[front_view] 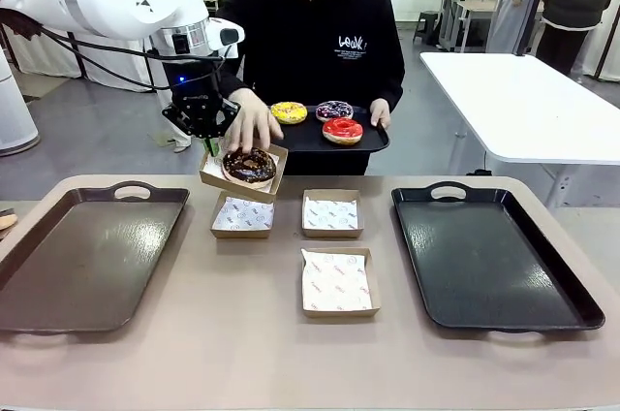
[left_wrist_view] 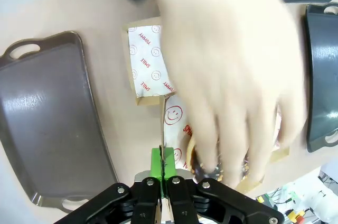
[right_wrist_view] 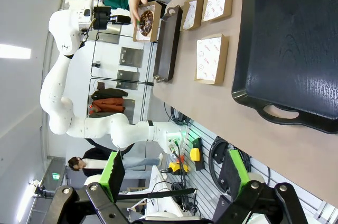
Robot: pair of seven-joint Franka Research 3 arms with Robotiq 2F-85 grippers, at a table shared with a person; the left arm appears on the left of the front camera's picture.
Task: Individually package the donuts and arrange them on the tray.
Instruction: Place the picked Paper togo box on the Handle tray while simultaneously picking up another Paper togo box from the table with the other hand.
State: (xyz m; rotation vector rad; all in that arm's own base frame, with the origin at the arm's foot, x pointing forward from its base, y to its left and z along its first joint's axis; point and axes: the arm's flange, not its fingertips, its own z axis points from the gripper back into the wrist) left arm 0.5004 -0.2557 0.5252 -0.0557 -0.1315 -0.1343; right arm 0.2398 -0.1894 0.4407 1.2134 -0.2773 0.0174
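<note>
My left gripper (front_view: 206, 136) is shut on the left wall of an open cardboard box (front_view: 274, 178), holding it tilted above the table. In the left wrist view its green pads (left_wrist_view: 157, 162) pinch that thin wall. A dark chocolate donut (front_view: 250, 165) lies in the box, and a person's hand (front_view: 252, 123) rests on top of it. The person's other hand holds a small black tray (front_view: 308, 139) carrying the yellow donut (front_view: 289, 112), the purple-dark donut (front_view: 334, 110) and the red donut (front_view: 342, 130). My right gripper (right_wrist_view: 174, 174) stands open above the table's right end, with nothing between its fingers.
Three paper-lined boxes sit mid-table: two in a row (front_view: 242, 215) (front_view: 331, 213), with a third (front_view: 336, 282) nearer me. A brown tray (front_view: 87, 256) lies at the left and a black tray (front_view: 489, 256) at the right. A white table (front_view: 523, 101) stands behind.
</note>
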